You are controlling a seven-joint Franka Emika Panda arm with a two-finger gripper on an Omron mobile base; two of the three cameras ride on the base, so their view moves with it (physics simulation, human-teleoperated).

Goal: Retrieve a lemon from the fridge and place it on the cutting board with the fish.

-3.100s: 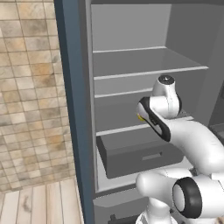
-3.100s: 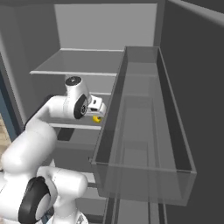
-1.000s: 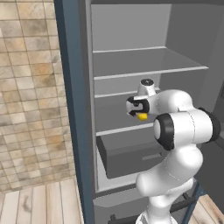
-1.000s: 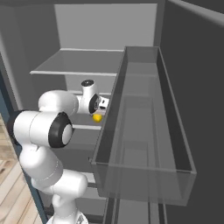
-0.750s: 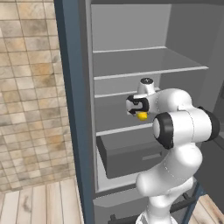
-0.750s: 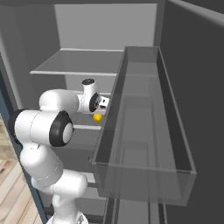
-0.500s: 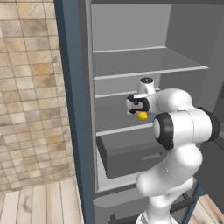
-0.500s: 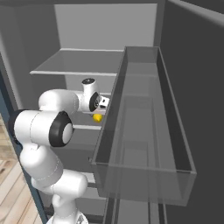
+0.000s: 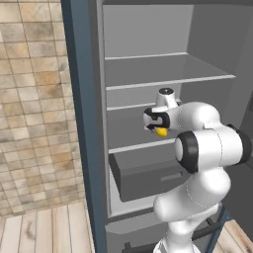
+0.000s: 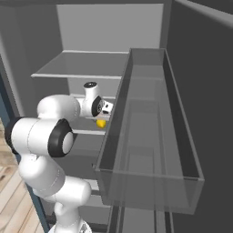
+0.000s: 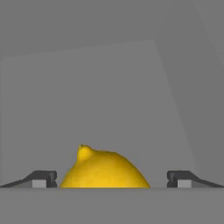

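Observation:
The fridge [image 9: 197,39] stands open and my arm reaches onto its middle shelf [image 9: 128,136]. A small bright yellow lemon [image 9: 161,132] [image 10: 101,123] lies there. My gripper [image 9: 158,127] [image 10: 103,116] is open and hangs right over the fruit. In the hand view the lemon [image 11: 104,170] sits between the two dark fingertips [image 11: 41,178], with a gap on each side, so nothing is gripped. The cutting board and the fish are out of view.
A grey drawer [image 9: 148,173] juts out below the lemon's shelf. An upper shelf [image 9: 168,74] lies close above my hand. The open door's long clear bin [image 10: 150,150] runs along my right. The navy frame [image 9: 79,123] and a tiled wall [image 9: 29,99] are on the left.
Since about three seconds ago the arm has straightened up and brought the hand over the lemon. Over the last second the arm has sunk slightly.

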